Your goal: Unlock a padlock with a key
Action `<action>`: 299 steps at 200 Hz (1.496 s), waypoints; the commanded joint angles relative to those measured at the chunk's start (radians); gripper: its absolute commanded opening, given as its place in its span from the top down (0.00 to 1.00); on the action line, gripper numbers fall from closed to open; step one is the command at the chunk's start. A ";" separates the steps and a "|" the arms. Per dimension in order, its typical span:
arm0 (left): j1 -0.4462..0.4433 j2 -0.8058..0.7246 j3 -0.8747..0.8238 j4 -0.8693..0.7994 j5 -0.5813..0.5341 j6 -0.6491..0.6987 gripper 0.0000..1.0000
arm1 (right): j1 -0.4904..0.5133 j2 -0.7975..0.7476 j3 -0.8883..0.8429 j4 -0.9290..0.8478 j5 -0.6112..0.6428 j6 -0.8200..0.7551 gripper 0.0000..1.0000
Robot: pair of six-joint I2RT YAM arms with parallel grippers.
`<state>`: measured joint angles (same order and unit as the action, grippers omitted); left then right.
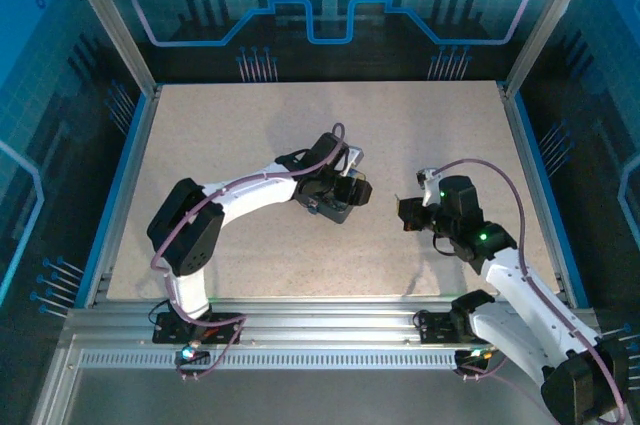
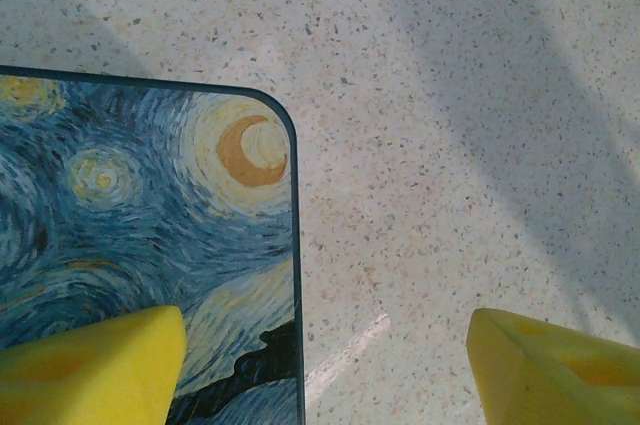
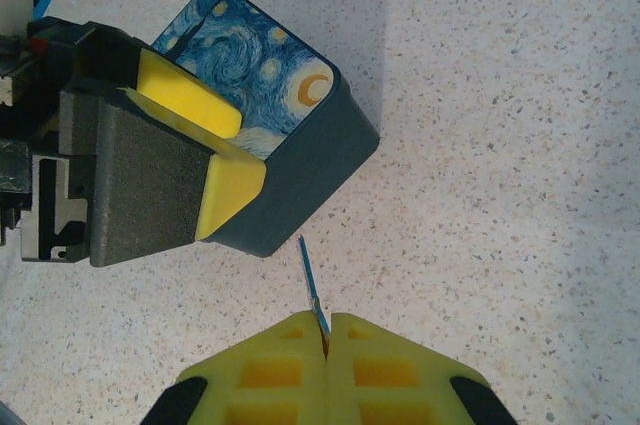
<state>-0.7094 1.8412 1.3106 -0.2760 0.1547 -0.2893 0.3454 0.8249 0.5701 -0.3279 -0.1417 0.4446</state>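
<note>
The key [image 3: 311, 285] is pinched in the closed pads of the right gripper [image 3: 326, 327], jutting ahead, its tip just short of the box [image 3: 300, 170]. The left gripper [image 2: 325, 350] gapes wide, one pad over the box, the other over the table [image 2: 450, 95].

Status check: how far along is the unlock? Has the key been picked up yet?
Done: the key is picked up, pinched in the shut right gripper, its blade pointing toward the printed box.
In hand: the left gripper is open at the box's corner, with one finger over the lid and one over the table.
Left: getting the key into the padlock and turning it, which is not yet done.
</note>
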 commanded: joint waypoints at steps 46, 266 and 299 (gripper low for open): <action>0.015 -0.235 -0.097 0.084 0.004 0.029 0.22 | 0.018 0.093 -0.003 0.099 -0.087 0.057 1.00; 0.335 -0.426 -0.772 0.639 0.353 -0.174 0.29 | 0.223 0.859 0.298 0.543 -0.180 0.191 1.00; 0.320 -0.341 -0.793 0.744 0.335 -0.172 0.32 | 0.223 0.858 0.292 0.511 -0.162 0.175 1.00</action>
<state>-0.3771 1.4506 0.5415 0.3424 0.4698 -0.4545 0.5583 1.6707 0.8566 0.2249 -0.3382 0.6376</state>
